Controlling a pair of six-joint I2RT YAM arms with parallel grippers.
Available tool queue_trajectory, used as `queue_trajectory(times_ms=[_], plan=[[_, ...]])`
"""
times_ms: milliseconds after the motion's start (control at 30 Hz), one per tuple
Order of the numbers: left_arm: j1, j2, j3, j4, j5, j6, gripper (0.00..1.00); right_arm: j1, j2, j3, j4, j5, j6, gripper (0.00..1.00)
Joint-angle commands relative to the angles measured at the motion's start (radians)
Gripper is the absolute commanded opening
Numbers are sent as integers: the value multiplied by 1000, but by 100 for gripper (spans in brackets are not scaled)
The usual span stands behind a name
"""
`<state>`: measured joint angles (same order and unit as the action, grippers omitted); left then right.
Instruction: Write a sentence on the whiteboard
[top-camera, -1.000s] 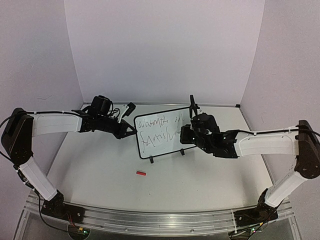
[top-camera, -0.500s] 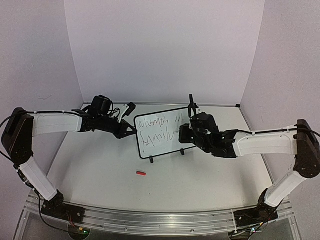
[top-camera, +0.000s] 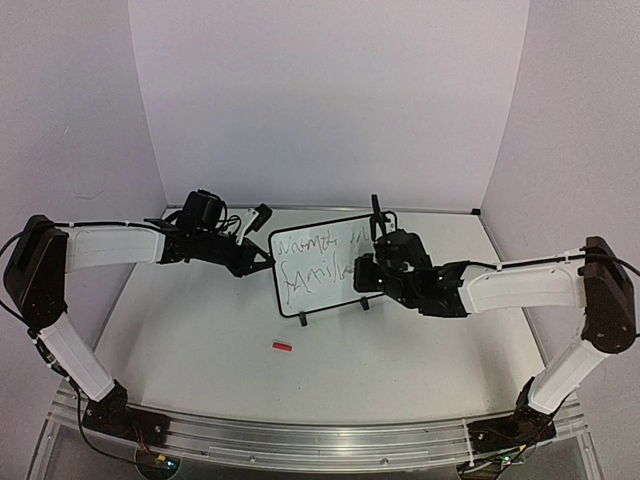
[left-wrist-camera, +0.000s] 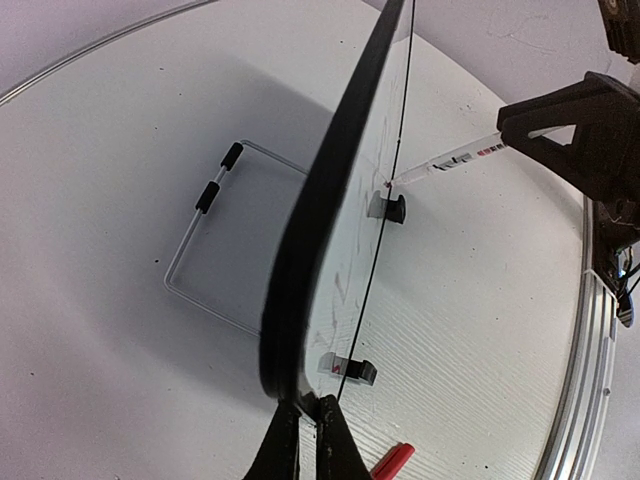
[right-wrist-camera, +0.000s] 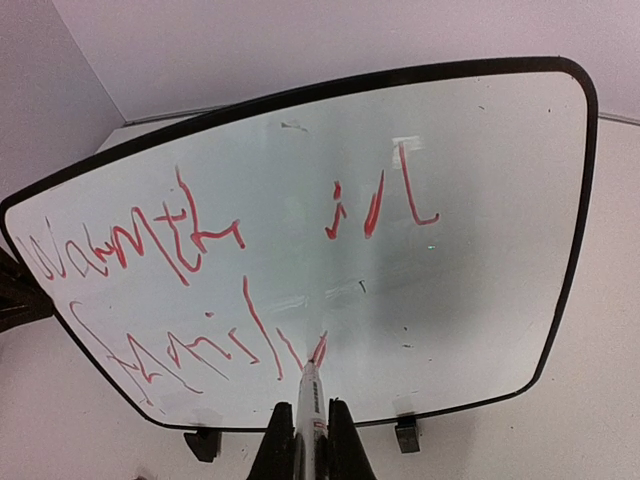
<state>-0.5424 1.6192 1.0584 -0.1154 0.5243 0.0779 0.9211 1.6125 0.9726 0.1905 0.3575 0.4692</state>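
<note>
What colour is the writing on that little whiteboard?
The writing is red; it shows best in the right wrist view.

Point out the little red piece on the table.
Top view: the red piece lies on the table, just in front of the whiteboard's left foot, touching nothing else.

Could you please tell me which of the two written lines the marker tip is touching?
The lower line, at its right end; the upper line sits well above the marker tip.

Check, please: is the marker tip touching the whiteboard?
Touching. Right wrist view: the marker tip sits on the whiteboard surface, with no gap between them.
</note>
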Motion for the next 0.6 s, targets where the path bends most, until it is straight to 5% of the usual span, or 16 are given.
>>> queue_trajectory(times_ms=[0,567], plan=[[1,26,19,-46,-53,39,0,-2,36,28,4,-19,22,0],[1,26,24,-49,-52,39,0,-3,75,35,6,-64,41,0]])
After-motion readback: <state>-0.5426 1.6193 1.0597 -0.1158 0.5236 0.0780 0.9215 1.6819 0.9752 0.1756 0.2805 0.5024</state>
